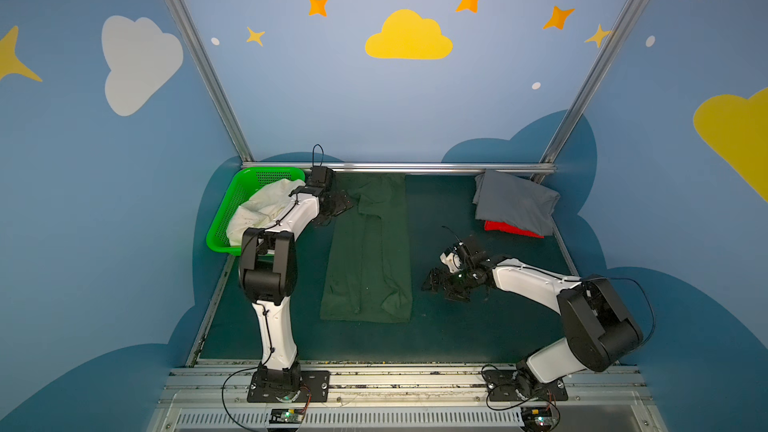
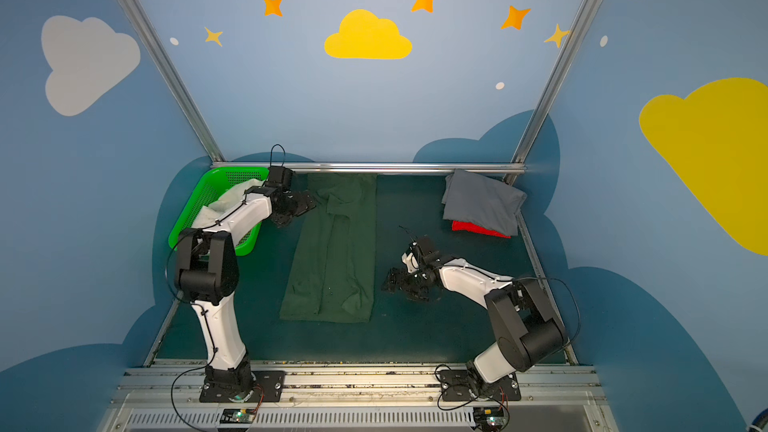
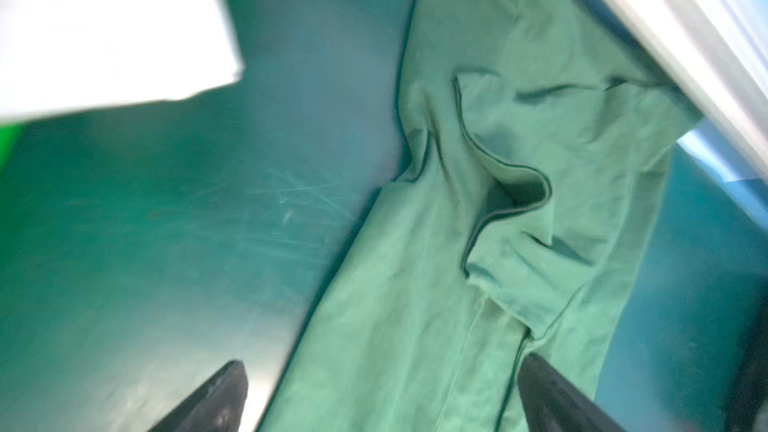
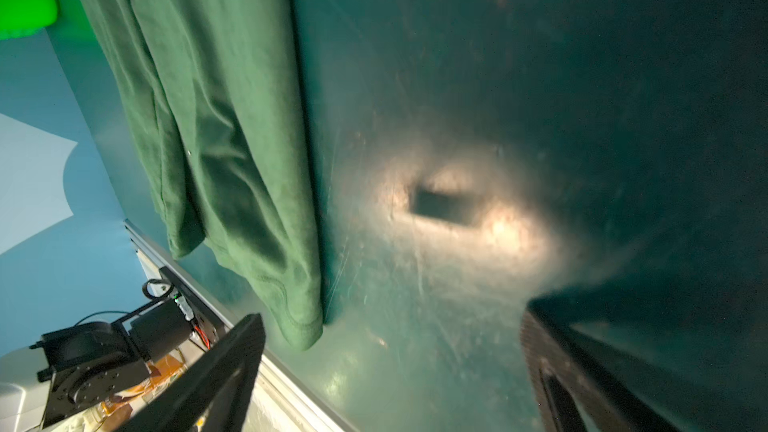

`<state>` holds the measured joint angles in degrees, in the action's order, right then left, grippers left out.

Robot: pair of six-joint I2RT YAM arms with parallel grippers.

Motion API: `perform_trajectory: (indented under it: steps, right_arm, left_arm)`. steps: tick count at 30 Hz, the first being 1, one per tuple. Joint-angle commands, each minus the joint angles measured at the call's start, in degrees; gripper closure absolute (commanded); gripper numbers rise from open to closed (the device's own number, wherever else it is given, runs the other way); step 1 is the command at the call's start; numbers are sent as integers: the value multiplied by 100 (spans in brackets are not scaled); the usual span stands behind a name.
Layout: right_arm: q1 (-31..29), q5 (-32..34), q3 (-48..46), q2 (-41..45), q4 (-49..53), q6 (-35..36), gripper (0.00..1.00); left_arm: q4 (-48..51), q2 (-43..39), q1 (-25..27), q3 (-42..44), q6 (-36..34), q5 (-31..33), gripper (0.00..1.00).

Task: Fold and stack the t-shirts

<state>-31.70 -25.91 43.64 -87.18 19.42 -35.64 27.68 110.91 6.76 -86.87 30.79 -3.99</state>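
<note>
basket (image 1: pixel 226 205) holds cream-white shirt (image 1: pixel 266 209), bunched, against left arm.

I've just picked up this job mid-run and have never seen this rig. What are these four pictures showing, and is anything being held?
Two white robot arms stand at the near edge of a dark teal mat. Both top views look down on everything; the other two come from wrist cameras. A dark green t-shirt, folded into a long strip, lies mid-mat; a grey t-shirt sits on a red t-shirt far right; a cream-white t-shirt lies in the green basket far left. The left gripper and right gripper are open, holding nothing.
</note>
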Motion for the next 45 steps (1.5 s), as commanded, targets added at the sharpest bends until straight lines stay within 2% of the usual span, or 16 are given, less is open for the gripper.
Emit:
perform_trajectory:
  steps: [1,5,9,14,18,24,32,45]
  right_arm:
    - [-148,155,-180,79,213,-110,5]
    - [-372,239,-85,67,361,-67,11]
    - [-582,209,4,-15,400,-65,26]
    - [-869,208,136,-234,396,-92,32]
    - [-995,195,261,-494,290,-135,34]
    - [-1123,199,407,-667,185,-246,36]
    - [-1260,65,489,-918,115,-295,36]
    - [-1381,-50,672,-1240,208,-218,45]
  left_arm:
    - [-533,-789,-2,835,190,183,0]
    - [-692,-1762,91,1969,312,374,0]
    - [-511,-2678,232,3027,361,596,0]
    - [-344,-3999,449,4411,478,628,0]
    - [-36,-4745,569,4945,603,422,0]
    - [172,-5552,700,5654,759,498,0]
    - [73,-5829,679,6147,1000,205,0]
    - [-110,-4753,688,6058,881,-347,0]
